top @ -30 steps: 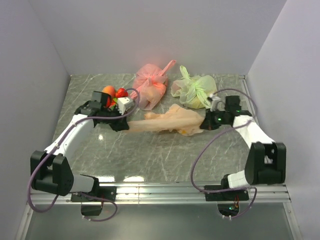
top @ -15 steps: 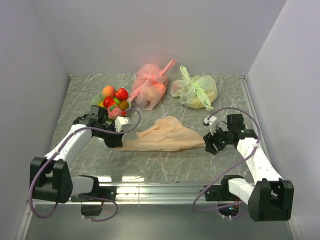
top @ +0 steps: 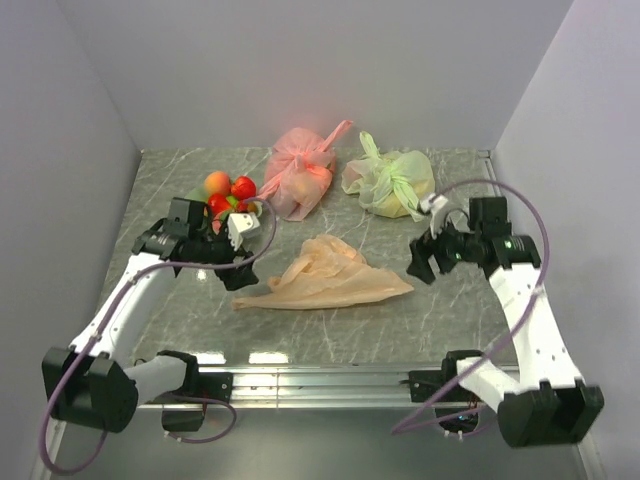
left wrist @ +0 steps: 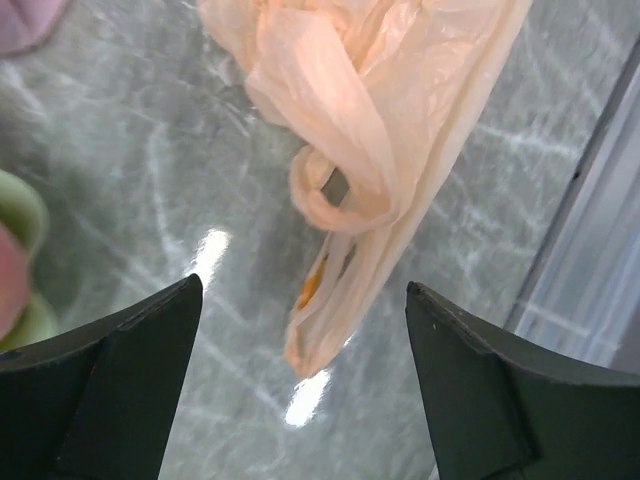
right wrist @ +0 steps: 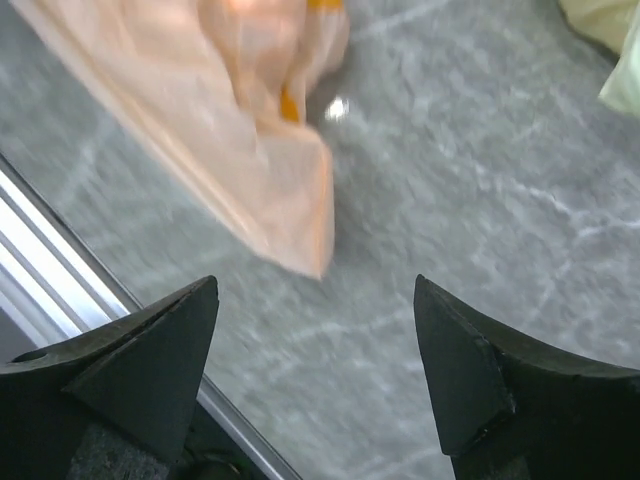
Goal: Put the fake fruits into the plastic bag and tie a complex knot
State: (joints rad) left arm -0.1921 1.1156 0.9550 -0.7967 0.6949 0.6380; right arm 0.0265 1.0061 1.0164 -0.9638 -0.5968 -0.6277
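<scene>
Two pincers: left gripper (top: 234,273) spread, empty, at nine o'clock of plastic bag (top: 325,276); right gripper (top: 422,266) spread, empty, at three o'clock; fake fruits (top: 228,190) at ten o'clock.

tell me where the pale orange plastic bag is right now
In the top view the plastic bag lies flat mid-table, between the open left claw and right claw, nearer the arms than the pink bag.

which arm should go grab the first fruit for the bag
Left. The fake fruits are piled at the far left, just beyond the open left gripper. The right gripper, also open, is on the other side of the plastic bag.
</scene>
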